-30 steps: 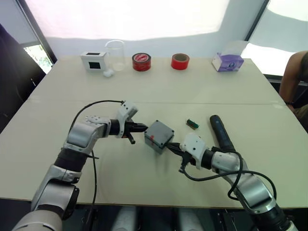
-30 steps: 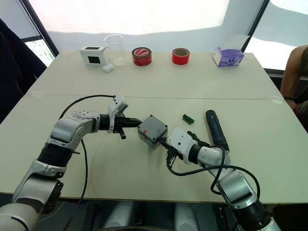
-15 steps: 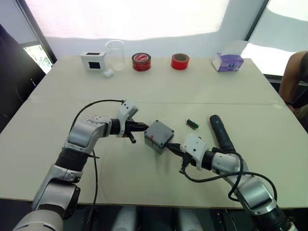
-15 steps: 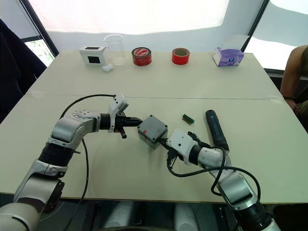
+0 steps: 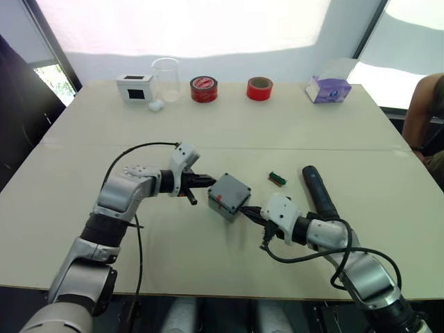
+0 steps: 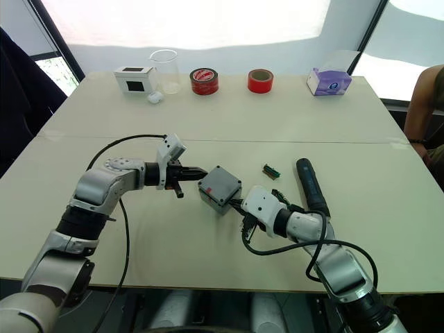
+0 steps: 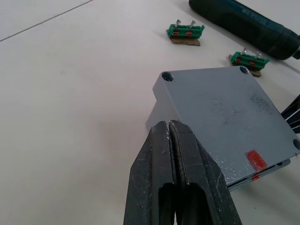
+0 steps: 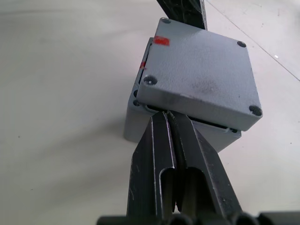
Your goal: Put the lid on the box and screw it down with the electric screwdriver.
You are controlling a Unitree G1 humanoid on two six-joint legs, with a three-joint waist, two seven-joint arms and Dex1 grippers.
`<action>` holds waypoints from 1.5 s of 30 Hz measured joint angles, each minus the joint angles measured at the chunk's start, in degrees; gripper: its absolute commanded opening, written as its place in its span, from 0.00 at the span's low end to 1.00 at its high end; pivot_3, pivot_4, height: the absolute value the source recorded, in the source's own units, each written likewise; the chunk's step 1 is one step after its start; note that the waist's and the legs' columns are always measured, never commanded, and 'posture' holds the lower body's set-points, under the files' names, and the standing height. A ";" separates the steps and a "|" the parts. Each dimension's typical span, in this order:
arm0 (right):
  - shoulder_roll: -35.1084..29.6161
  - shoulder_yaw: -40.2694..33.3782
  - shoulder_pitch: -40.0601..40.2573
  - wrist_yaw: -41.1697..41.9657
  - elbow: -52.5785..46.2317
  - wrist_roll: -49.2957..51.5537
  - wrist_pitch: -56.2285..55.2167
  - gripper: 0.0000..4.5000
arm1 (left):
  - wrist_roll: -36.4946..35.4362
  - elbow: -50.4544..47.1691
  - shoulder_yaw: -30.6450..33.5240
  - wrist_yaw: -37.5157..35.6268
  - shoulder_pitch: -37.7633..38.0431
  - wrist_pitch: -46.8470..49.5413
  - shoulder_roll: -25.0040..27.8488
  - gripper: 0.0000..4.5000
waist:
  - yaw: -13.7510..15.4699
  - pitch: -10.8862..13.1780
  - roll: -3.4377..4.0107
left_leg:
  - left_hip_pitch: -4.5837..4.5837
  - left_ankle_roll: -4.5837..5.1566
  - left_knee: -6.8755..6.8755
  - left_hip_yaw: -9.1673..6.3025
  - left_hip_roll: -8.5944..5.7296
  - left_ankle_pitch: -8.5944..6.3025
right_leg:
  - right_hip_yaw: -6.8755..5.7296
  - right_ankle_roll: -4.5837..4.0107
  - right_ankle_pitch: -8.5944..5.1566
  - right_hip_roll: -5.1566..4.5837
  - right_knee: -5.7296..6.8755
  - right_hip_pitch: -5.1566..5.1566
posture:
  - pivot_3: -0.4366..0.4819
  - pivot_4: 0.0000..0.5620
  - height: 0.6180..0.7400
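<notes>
Head stereo overview; close opposing wrist views

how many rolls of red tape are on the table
2, both at the table's far edge: one red roll beside the clear beaker, the other red roll nearer the purple tissue box.

Both arms are chunky silver-grey metal segments with black joints, and each one ends in a white wrist block. A loose black cable loops off each forearm (the right one sags in a big curl). The left gripper (image 5: 202, 182) and right gripper (image 5: 251, 210) each have two glossy black fingers with a moulded slot.
</notes>
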 measured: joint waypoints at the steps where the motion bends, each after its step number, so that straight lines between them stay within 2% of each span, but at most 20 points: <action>1: -0.03 -0.03 -0.07 0.00 0.20 0.00 -0.15 0.00 | -0.05 -0.04 0.00 -0.20 0.00 0.01 0.08 0.00 | 0.00 0.00 0.00 | 0.00 0.00 0.00 0.00 0.00 0.00 | 0.00 0.00 0.00 0.00 0.00 0.00 | 0.48 0.27 1.00; 28: -0.38 -0.72 -0.53 0.81 0.47 0.23 1.06 0.00 | -0.05 -3.39 -0.42 -1.36 1.24 1.24 2.01 0.00 | 0.01 0.12 -0.01 | -0.01 -0.02 -0.30 0.00 0.02 0.00 | 0.05 -0.01 0.01 -0.07 -0.28 -0.02 | 0.48 0.27 1.00; 45: -0.26 -0.76 -0.37 1.21 -0.19 0.23 2.25 0.00 | 3.42 -3.28 -2.39 -1.11 1.73 -0.22 1.50 0.00 | 0.00 0.12 -0.01 | -0.01 -0.08 -0.61 0.00 0.01 0.04 | 0.00 0.00 0.03 0.00 -0.55 -0.03 | 0.48 0.27 1.00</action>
